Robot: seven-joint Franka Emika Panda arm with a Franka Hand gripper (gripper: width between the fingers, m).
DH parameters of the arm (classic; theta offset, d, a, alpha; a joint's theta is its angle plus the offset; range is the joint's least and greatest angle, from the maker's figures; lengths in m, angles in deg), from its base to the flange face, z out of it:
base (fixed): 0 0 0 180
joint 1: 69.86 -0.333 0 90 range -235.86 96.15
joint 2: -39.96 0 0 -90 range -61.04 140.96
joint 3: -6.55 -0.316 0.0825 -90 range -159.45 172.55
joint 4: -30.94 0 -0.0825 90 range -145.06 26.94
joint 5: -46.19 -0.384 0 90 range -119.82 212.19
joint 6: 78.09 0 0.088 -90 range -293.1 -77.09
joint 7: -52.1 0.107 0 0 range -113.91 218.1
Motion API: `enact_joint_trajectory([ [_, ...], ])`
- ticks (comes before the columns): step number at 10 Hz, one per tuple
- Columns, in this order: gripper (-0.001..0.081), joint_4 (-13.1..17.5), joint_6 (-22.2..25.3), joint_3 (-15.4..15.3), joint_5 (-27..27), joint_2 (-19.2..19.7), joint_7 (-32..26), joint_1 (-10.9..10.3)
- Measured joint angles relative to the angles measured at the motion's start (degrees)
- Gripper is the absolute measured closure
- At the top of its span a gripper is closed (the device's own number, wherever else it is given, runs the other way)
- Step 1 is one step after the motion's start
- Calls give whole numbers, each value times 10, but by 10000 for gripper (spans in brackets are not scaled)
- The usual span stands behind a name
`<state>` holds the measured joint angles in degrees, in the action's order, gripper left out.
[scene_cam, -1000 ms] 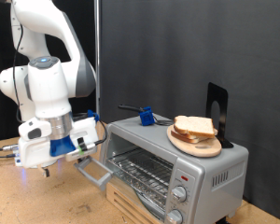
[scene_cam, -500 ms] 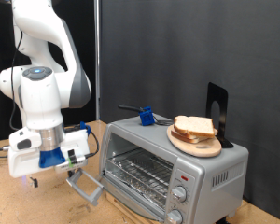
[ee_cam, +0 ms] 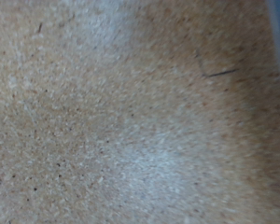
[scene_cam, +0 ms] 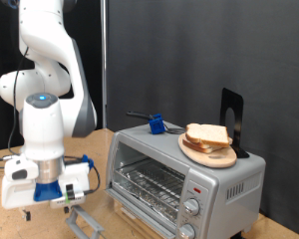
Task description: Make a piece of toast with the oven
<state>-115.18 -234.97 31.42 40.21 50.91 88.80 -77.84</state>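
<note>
The silver oven (scene_cam: 184, 171) stands at the exterior view's right on a wooden table (scene_cam: 5, 224). Its glass door hangs swung down and open, with the handle (scene_cam: 86, 221) low by the table. The wire rack (scene_cam: 149, 184) shows inside with nothing on it. My gripper (scene_cam: 32, 207) is low at the exterior view's bottom left, just left of the door handle and close above the table. Its fingers do not show clearly. The wrist view shows blurred table surface (ee_cam: 131, 121). No single piece of toast is in view.
A round wooden plate (scene_cam: 208, 151) with a stack of bread slices sits on the oven's top. A blue object (scene_cam: 156, 124) and a black stand (scene_cam: 232, 118) are also up there. Two knobs (scene_cam: 192, 207) are on the oven's right panel. A dark curtain hangs behind.
My arm has moved down and towards the exterior view's left. The oven door has swung further down and open with it.
</note>
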Motion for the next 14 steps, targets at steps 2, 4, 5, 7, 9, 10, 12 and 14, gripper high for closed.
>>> enact_joint_trajectory([
  [2,-1,13,-20,-9,-26,41,-8,4],
  [4,-1,23,-19,-30,-65,56,-60,25],
  [5,-1,24,-15,-36,-73,53,-84,32],
  [7,-1,22,-12,-35,-65,39,-107,33],
  [9,-1,19,-12,-15,-10,37,-60,14],
  [10,-1,17,-13,1,21,38,-27,0],
  [12,-2,13,-13,28,79,41,15,-25],
  [14,-2,8,-17,31,86,34,1,-24],
])
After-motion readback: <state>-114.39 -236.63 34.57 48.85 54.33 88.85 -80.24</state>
